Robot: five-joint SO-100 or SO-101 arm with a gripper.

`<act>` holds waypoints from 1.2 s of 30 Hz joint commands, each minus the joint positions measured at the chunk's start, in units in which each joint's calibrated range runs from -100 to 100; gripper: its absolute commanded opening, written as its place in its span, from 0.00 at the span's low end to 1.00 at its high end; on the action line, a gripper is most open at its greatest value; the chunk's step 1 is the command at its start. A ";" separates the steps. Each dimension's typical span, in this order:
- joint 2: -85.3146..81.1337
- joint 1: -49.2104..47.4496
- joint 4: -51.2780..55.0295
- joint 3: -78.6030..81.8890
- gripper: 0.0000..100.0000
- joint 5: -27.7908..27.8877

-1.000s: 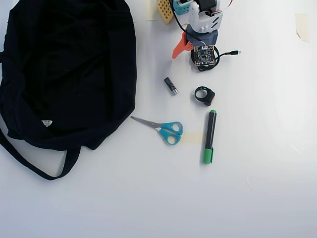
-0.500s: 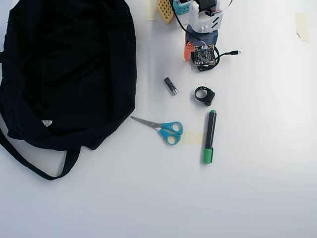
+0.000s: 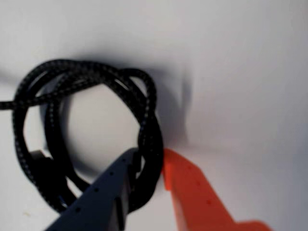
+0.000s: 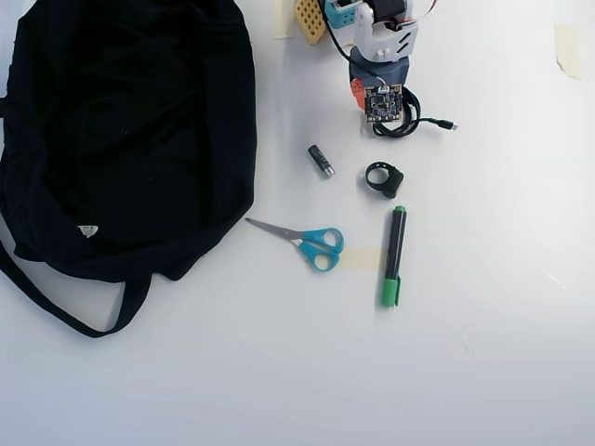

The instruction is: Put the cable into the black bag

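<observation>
The cable (image 3: 96, 72) is a thin black braided cord wound in a small coil. In the wrist view my gripper (image 3: 150, 156) is shut on the coil's right side, with the dark blue finger inside the loop and the orange finger (image 3: 192, 192) outside. In the overhead view the gripper (image 4: 364, 98) is at the top centre. There the cable (image 4: 406, 119) shows beside the wrist board, its plug end trailing right. The black bag (image 4: 121, 130), large and soft, lies at the left with its strap loop (image 4: 56, 307) toward the near edge.
On the white table below the gripper lie a small dark stick (image 4: 321, 160), a thick black ring (image 4: 383, 178), blue-handled scissors (image 4: 311, 243) and a green marker (image 4: 393, 255). A yellow perforated block (image 4: 310, 19) sits by the arm's base.
The orange finger has swung in and shut on the coil. The cable has shifted slightly, its plug end now lower and further right.
</observation>
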 commanded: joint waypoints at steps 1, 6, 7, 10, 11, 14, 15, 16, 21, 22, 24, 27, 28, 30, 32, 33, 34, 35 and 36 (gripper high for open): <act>-0.03 0.02 -0.76 -0.45 0.02 0.04; -1.02 -0.05 -0.50 -2.16 0.02 0.09; -1.02 -0.13 -0.16 -2.70 0.02 0.14; -1.02 -0.50 0.10 -4.85 0.02 0.14; -1.02 -0.58 0.10 -5.57 0.02 0.14; -1.10 -0.65 0.87 -7.64 0.02 0.46; -1.10 -0.65 1.82 -8.81 0.02 0.56; -1.10 -0.65 3.37 -10.24 0.02 0.56; -1.10 -0.65 14.31 -19.59 0.02 0.61; -1.10 -0.65 16.55 -21.65 0.02 0.61; -1.10 -0.65 20.51 -25.52 0.02 0.61; -1.19 -0.20 26.89 -31.72 0.02 0.67; -1.19 -0.20 28.18 -32.70 0.02 0.72; -1.19 0.02 30.16 -34.50 0.02 0.72; -1.19 0.32 31.71 -35.67 0.02 0.72; -1.19 1.14 32.14 -36.03 0.02 0.72; -1.19 2.04 32.14 -36.12 0.02 0.72; -1.27 2.79 32.14 -36.30 0.02 0.72; -1.27 3.31 32.14 -36.39 0.02 0.82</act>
